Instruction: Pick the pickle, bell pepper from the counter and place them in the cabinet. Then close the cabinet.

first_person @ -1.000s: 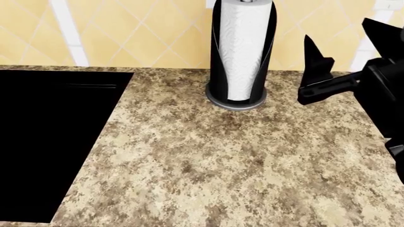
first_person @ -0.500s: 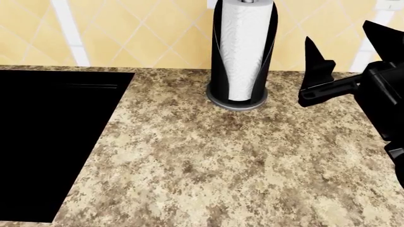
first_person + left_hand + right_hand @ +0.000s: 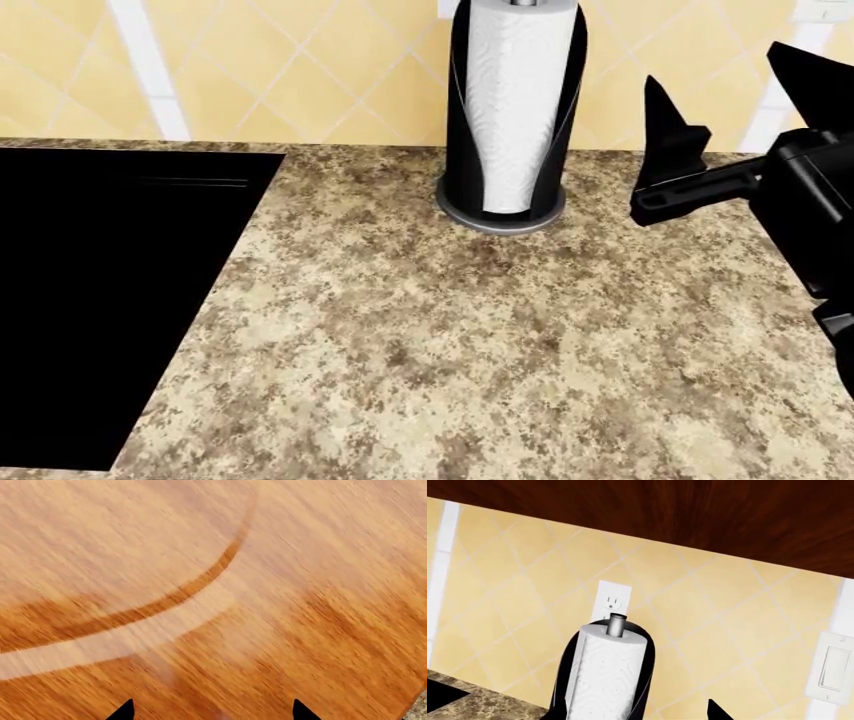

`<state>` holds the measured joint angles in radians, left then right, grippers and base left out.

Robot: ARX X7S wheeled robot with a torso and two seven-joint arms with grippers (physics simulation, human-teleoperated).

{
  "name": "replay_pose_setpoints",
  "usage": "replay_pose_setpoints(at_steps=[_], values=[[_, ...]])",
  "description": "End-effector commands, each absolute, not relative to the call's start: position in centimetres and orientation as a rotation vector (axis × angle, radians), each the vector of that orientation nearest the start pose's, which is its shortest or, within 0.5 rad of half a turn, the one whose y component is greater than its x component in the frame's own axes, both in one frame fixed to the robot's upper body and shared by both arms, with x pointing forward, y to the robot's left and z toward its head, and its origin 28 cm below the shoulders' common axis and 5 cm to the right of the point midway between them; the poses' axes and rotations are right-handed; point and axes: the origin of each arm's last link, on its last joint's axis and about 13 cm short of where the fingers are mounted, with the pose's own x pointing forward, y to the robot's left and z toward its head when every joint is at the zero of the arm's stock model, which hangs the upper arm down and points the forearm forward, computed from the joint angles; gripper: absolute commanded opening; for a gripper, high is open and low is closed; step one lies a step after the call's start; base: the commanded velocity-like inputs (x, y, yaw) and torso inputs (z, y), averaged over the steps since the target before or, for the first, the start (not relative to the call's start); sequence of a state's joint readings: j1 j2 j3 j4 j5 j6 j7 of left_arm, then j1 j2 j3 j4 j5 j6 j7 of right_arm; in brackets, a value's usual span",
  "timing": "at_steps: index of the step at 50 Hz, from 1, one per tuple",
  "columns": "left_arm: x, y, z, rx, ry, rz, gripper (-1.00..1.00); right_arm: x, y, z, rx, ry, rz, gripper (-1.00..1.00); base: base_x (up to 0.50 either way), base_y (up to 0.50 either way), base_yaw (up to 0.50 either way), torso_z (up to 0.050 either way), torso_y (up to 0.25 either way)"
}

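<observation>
Neither the pickle nor the bell pepper shows in any view. The speckled granite counter (image 3: 467,330) fills the head view. My right gripper (image 3: 741,100) hovers above the counter's back right, to the right of the paper-towel roll, open with nothing between its fingers. In the right wrist view the right gripper (image 3: 637,715) faces the tiled wall, with the dark wooden underside of a wall cabinet (image 3: 694,510) above; no door shows. My left gripper (image 3: 212,715) is open and empty, facing an orange wood-grain panel (image 3: 200,580) with a curved groove. It is out of the head view.
A paper-towel roll (image 3: 514,100) in a black holder stands at the back of the counter. The black stove (image 3: 94,300) takes up the left side. An outlet (image 3: 610,602) and a light switch (image 3: 834,667) sit on the yellow tiled wall.
The right gripper has barely shifted over the last second. Nothing else differs.
</observation>
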<state>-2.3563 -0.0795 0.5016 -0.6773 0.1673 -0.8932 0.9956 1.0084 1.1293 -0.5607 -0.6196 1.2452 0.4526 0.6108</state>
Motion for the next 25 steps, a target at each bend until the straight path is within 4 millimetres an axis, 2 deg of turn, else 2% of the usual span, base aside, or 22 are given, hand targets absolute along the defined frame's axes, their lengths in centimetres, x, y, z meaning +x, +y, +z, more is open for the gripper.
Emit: replay_pose_setpoints(at_steps=[1,6,25], values=[[26.76,17.83,58.63,0.719,-0.079,-0.685,1.00,21.68,-16.81,29.10,-0.205,-0.328,0.155,1.00,0.00,0.00,-0.01,0.000,0.000],[27.20,17.86,58.26,0.731,-0.043,-0.628,1.00,21.72,-16.84,29.01,-0.202,-0.330,0.155,1.00,0.00,0.00,0.00,0.000,0.000],[27.20,17.86,58.26,0.731,-0.043,-0.628,1.00,21.55,-16.73,29.11,-0.195,-0.334,0.154,1.00,0.00,0.00,0.00,0.000,0.000]])
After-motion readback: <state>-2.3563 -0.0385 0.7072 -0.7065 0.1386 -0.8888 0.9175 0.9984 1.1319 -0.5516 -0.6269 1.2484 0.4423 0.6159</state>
